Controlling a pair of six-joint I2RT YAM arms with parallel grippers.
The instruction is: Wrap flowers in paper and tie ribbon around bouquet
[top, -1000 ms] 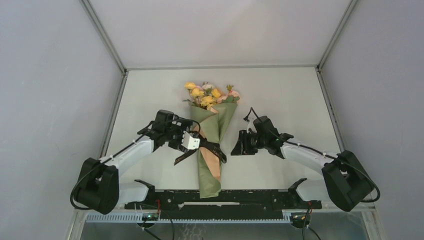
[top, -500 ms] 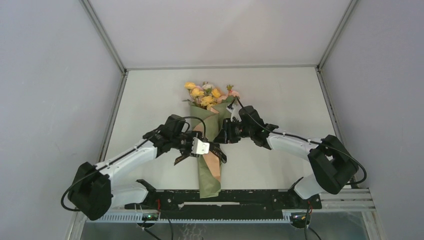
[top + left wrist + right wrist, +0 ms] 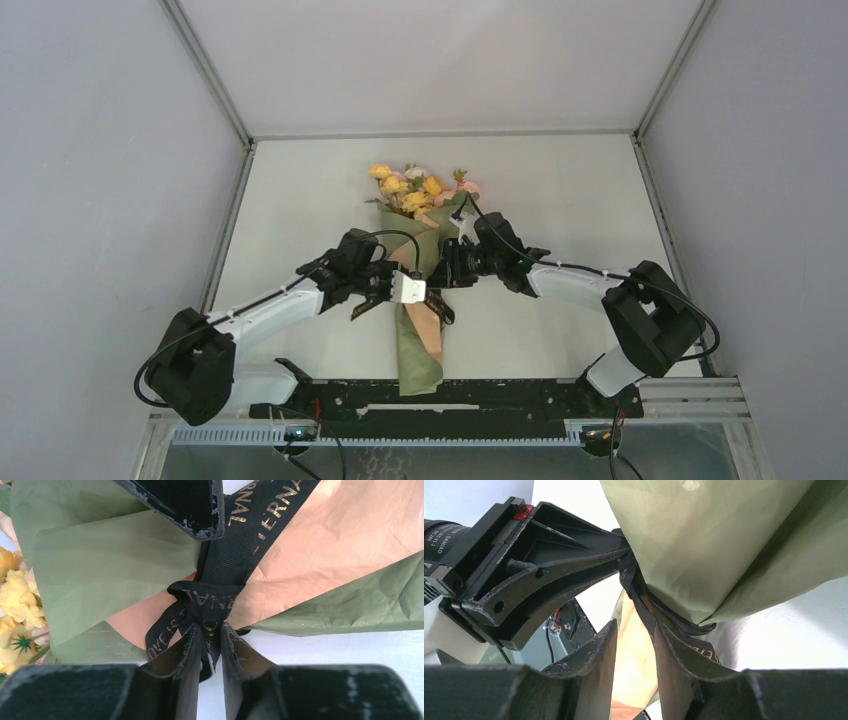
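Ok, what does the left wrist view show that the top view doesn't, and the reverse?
Left wrist only: gold lettering on the ribbon, its knot, and a tail lying inside the left tool. Top only: the whole bouquet lying on the table, with the left arm and right arm meeting at its waist. Both: the ribbon around green paper with peach lining, and yellow flowers.

white table [image 3: 560,190], bouquet [image 3: 415,352] on it (seemingly flat)
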